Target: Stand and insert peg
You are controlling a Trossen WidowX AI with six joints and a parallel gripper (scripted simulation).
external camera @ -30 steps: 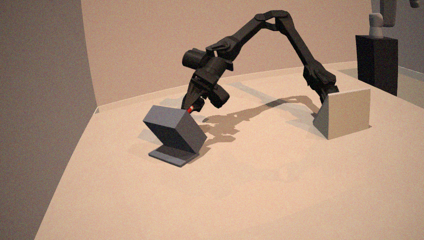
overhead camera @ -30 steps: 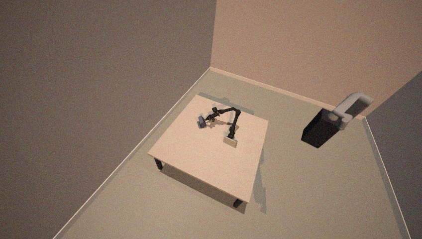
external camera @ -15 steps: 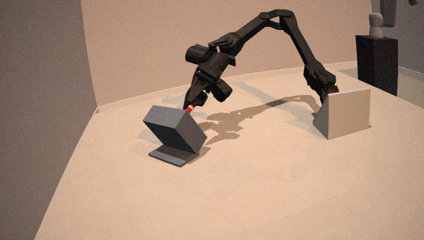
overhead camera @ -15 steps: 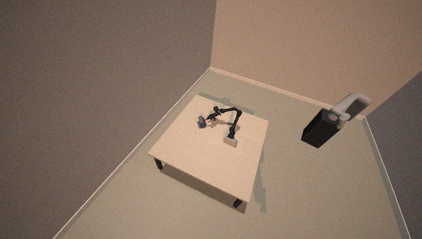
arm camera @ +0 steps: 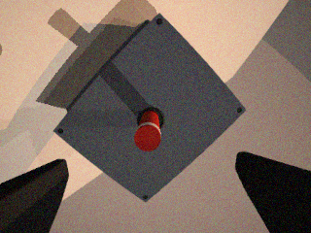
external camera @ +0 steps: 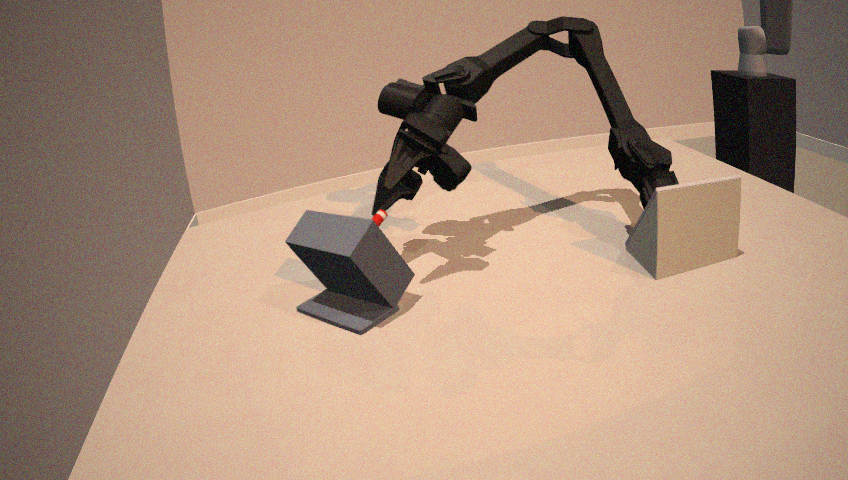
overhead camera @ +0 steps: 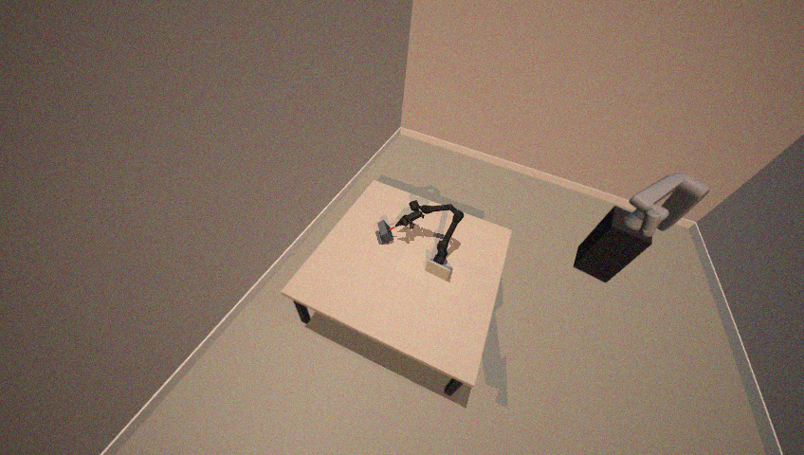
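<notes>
The red peg (overhead camera: 391, 227) (external camera: 379, 218) (arm camera: 148, 138) stands in the hole of the sloped panel (overhead camera: 384, 232) (external camera: 380, 267) (arm camera: 194, 92), its white-banded end sticking out of the face. Its plain end is hidden inside the hole; how deep it sits cannot be seen. My gripper (arm camera: 154, 165) is wide open and empty, with its fingers apart on either side in the wrist view. In the exterior view the gripper (external camera: 377, 209) is just above the peg's banded end, back from the panel's face.
The panel block stands on a flat grey foot (external camera: 339, 312) on the table (overhead camera: 360, 299) (external camera: 476, 386). A pale wedge-shaped block (overhead camera: 438, 269) (external camera: 699, 226) is at the arm's base. A black pedestal (overhead camera: 612, 245) (external camera: 754, 130) with a grey arm stands off the table.
</notes>
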